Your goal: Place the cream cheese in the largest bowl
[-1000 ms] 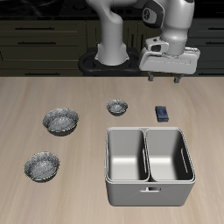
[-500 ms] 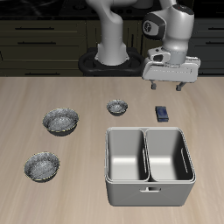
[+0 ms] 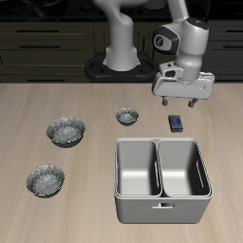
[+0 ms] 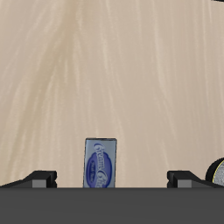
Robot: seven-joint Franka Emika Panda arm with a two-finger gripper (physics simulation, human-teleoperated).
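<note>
The cream cheese (image 3: 177, 121), a small dark blue box with a paler label, lies flat on the table behind the grey two-basin bin. In the wrist view the cream cheese (image 4: 101, 163) lies between and just ahead of my fingers. My gripper (image 3: 178, 100) hangs open and empty above it and slightly farther back; in the wrist view the gripper (image 4: 112, 179) shows both fingertips (image 4: 39, 178) spread wide. The largest bowl (image 3: 65, 130), silver with a speckled inside, stands far across the table from the box.
A grey two-basin bin (image 3: 159, 144) stands near the table's front edge, just in front of the cream cheese. A tiny silver bowl (image 3: 127, 116) sits beside the box and shows at the wrist view's edge (image 4: 216, 171). A shallower silver bowl (image 3: 46, 179) sits near the front.
My gripper has come down and slightly forward, toward the cream cheese. It stays open. The box and the bowls have not moved.
</note>
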